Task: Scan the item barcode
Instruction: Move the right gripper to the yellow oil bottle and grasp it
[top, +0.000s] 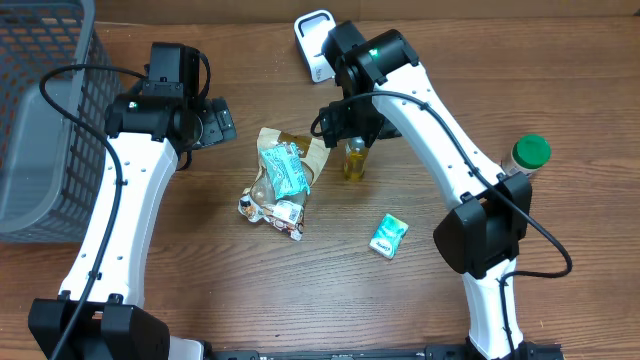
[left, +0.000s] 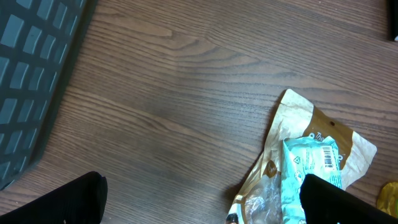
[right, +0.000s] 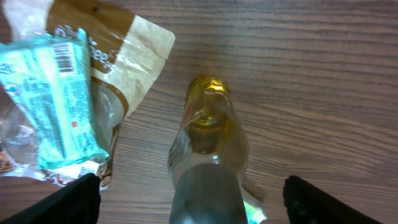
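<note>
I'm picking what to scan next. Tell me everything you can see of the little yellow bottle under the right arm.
The small bottle looks clear, filled with golden-yellow liquid, with a grey cap at one end. It rests on the wooden table close beside the brown snack pouch, a small gap between them. The open right pincer hangs over it, one finger either side, not touching. No barcode shows on it; it stands upright.

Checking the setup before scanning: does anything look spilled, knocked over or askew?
Nothing looks spilled. The teal packet lies askew on top of the crumpled brown pouch, partly covering it, a heap rather than separate items.
</note>
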